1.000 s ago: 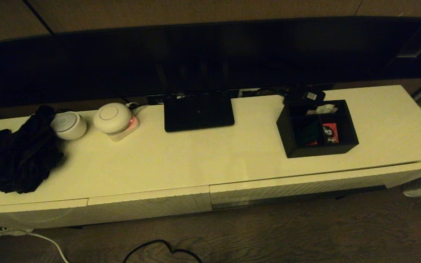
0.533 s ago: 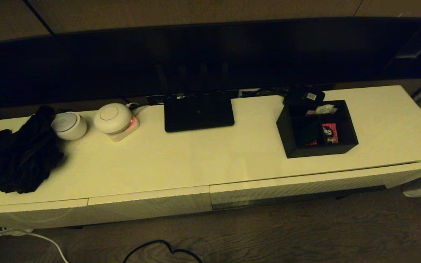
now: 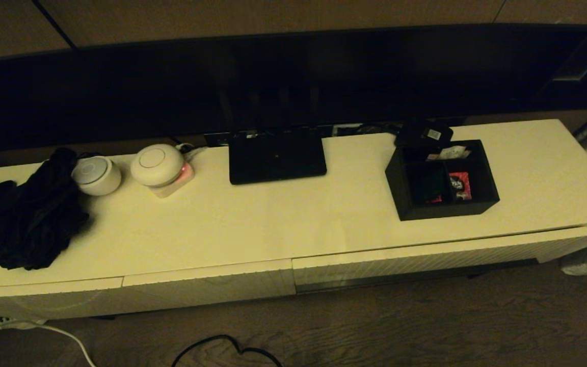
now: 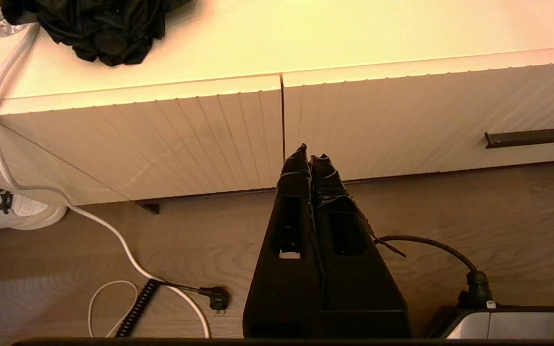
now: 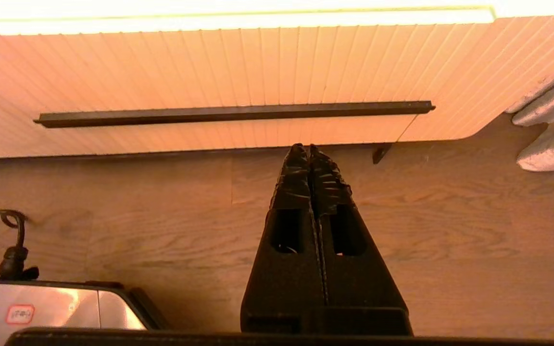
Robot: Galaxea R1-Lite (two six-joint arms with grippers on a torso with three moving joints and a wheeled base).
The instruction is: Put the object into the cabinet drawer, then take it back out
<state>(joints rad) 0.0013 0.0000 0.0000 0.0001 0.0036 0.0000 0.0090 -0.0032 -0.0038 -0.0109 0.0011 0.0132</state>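
Black divided organiser box (image 3: 442,179), red-and-white packets

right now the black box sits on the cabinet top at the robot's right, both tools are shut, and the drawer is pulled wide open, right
Not quite: the drawer is not wide open; the head view shows its ribbed front nearly flush with the cabinet. The rest holds: the black box sits on the cabinet top at the robot's right, and the left tool and right tool are both shut, low before the cabinet front.
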